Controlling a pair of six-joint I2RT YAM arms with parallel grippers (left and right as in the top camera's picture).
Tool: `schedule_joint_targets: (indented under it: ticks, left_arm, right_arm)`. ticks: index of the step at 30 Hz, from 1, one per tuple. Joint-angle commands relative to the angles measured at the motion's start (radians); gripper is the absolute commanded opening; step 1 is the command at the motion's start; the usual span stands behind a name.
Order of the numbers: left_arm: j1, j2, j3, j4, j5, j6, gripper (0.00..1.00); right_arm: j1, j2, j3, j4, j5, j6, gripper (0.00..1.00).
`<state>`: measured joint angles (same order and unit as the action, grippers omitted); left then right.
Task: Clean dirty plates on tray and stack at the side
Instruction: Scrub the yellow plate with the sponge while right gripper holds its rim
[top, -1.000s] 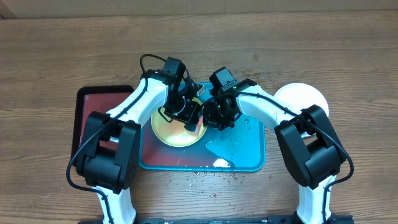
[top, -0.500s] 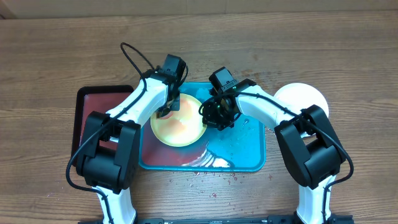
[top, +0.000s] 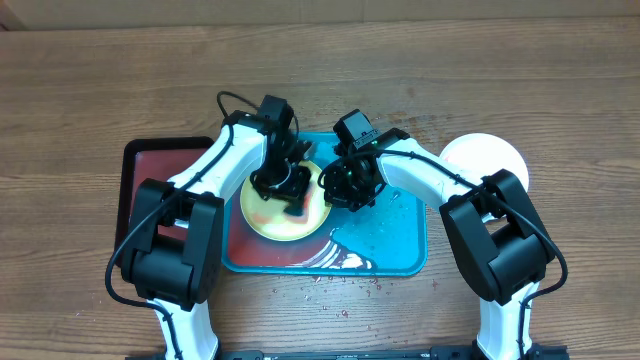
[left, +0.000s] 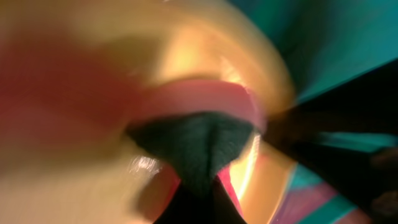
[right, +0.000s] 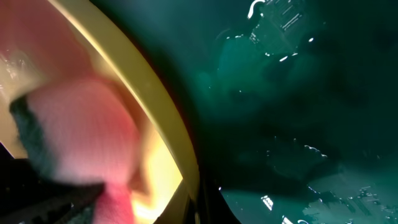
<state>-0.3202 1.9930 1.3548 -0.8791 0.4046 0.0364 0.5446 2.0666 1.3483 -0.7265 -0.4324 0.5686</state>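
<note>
A yellow-green plate (top: 268, 220) lies on the turquoise tray (top: 395, 240), left of its middle. My left gripper (top: 285, 188) is shut on a sponge with a pink body and dark green pad (left: 199, 149) and presses it on the plate (left: 68, 180). My right gripper (top: 335, 185) is shut on the plate's right rim (right: 155, 93), and the pink sponge (right: 81, 130) shows in its view. A whitish plate (top: 485, 160) lies on the table at the right. The light blue plate is not visible.
A dark red, black-rimmed tray (top: 150, 165) lies left of the turquoise one, partly under my left arm. The turquoise tray's floor (right: 280, 124) is wet, with whitish foam (top: 345, 262) at its front edge. Small crumbs lie on the table in front.
My left gripper with the sponge has swung from the plate's far left rim back onto its middle. The right gripper has stayed on the rim. The foam at the tray's front has spread.
</note>
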Motion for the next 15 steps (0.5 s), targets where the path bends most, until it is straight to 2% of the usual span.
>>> schedule_joint_targets:
  ticks: [1, 4, 6, 7, 8, 10, 12, 15]
  left_arm:
    - [-0.001, 0.014, 0.006, 0.117, 0.113, 0.003, 0.04]
    - [0.0, 0.014, 0.006, 0.232, -0.061, -0.093, 0.04]
    - [0.002, 0.014, 0.006, 0.257, -0.255, -0.197, 0.04]
    - [0.005, 0.014, 0.006, 0.248, -0.368, -0.256, 0.04]
    - [0.009, 0.014, 0.006, 0.204, -0.545, -0.353, 0.04]
    - [0.015, 0.014, 0.006, 0.129, -0.717, -0.443, 0.05]
    - [0.023, 0.014, 0.006, 0.044, -0.824, -0.488, 0.04]
    - [0.033, 0.014, 0.006, -0.049, -0.845, -0.493, 0.04]
  right_arm:
    - [-0.002, 0.025, -0.008, 0.003, 0.03, -0.001, 0.04]
    - [-0.002, 0.025, -0.008, 0.003, 0.03, -0.001, 0.04]
    - [-0.002, 0.025, -0.008, 0.003, 0.031, -0.001, 0.04]
    - [-0.002, 0.025, -0.008, 0.002, 0.031, -0.001, 0.04]
    - [-0.002, 0.025, -0.008, 0.002, 0.031, -0.001, 0.04]
    - [-0.002, 0.025, -0.008, 0.0, 0.031, -0.002, 0.04]
    - [-0.002, 0.025, -0.008, 0.0, 0.031, -0.002, 0.04]
    - [-0.002, 0.025, -0.008, 0.002, 0.031, -0.001, 0.04]
